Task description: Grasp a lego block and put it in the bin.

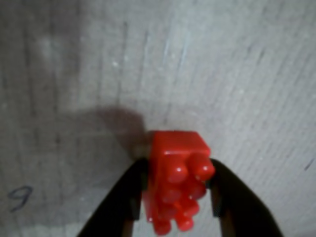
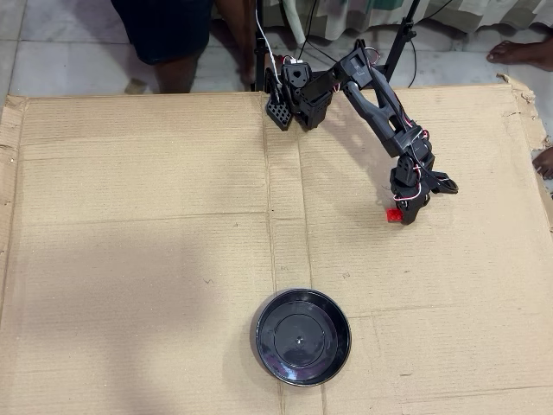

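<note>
In the wrist view, the gripper point(image 1: 177, 197) has its two black fingers point(image 1: 121, 202) closed against the left and right sides of the red lego block point(image 1: 177, 173), with its round studs turned toward the camera. Behind the block lies pale corrugated cardboard point(image 1: 222, 74), where a dark shadow falls just to the upper left of the brick, and a handwritten mark point(image 1: 19, 197) shows at the lower left.

In the overhead view, the black arm point(image 2: 380, 104) reaches from its base at the far edge of the cardboard sheet point(image 2: 138, 216) toward the right. The gripper point(image 2: 399, 214) points down there, with the lego block point(image 2: 393, 214) seen as a small red spot at its tip. The bin point(image 2: 302, 337), a glossy black round dish, sits near the front edge, well apart from the block and to its near left. Its inside appears empty.
</note>
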